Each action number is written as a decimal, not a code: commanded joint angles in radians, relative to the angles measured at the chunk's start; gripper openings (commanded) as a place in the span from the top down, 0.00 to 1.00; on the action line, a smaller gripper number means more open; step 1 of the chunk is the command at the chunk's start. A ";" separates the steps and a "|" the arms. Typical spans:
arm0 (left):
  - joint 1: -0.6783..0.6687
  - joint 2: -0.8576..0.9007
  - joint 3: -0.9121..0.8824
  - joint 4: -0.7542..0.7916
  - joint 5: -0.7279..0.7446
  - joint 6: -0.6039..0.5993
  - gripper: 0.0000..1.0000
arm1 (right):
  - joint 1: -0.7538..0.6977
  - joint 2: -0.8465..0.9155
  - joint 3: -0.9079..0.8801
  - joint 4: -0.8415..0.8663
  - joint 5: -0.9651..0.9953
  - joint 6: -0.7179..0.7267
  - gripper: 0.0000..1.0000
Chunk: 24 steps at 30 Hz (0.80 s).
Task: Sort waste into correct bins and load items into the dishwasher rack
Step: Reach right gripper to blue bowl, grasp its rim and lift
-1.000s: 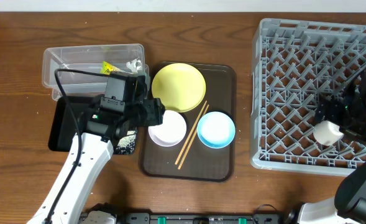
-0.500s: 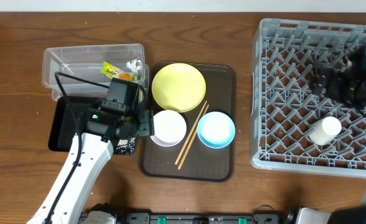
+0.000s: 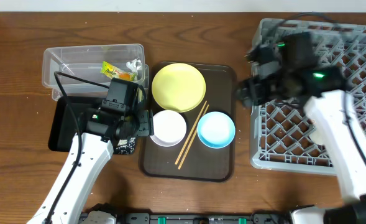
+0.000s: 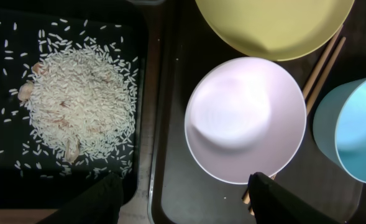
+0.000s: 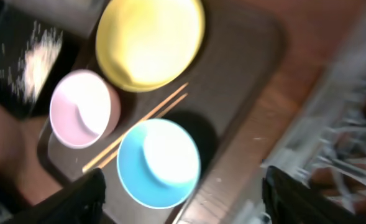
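A yellow plate, a white bowl, a light blue bowl and two chopsticks lie on the brown serving tray. My left gripper is open and empty at the white bowl's left rim; its wrist view shows the bowl and the rice heap in the black tray. My right gripper is open and empty by the grey rack's left edge, above the blue bowl. The wrapper and paper scrap lie in the clear tub. The cup is hidden.
The rack fills the right side of the table, and my right arm reaches across it. The right wrist view is blurred; it shows the plate, the white bowl and the chopsticks. Bare wood lies at the front left.
My right arm let go of the cup in the rack and swung left to the rack's left edge. My left gripper drew back slightly from over the white bowl, then stayed still.
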 commanded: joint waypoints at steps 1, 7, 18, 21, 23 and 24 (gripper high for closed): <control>0.003 -0.003 0.007 -0.003 -0.012 0.009 0.32 | 0.070 0.069 -0.010 -0.006 0.039 -0.018 0.28; 0.003 -0.003 0.007 -0.003 -0.012 0.009 0.32 | 0.148 0.215 -0.010 -0.019 0.126 0.004 0.32; 0.003 -0.003 0.007 -0.003 -0.012 0.009 0.31 | 0.163 0.439 -0.010 0.005 0.178 0.033 0.55; 0.003 -0.003 0.007 -0.003 -0.012 0.009 0.31 | 0.163 0.460 -0.010 0.009 0.183 0.035 0.72; 0.003 -0.003 0.007 -0.003 -0.012 0.009 0.31 | 0.163 0.464 -0.010 0.012 0.201 0.047 0.79; 0.003 -0.003 0.007 -0.003 -0.012 0.009 0.31 | 0.163 0.464 -0.010 0.012 0.218 0.056 0.82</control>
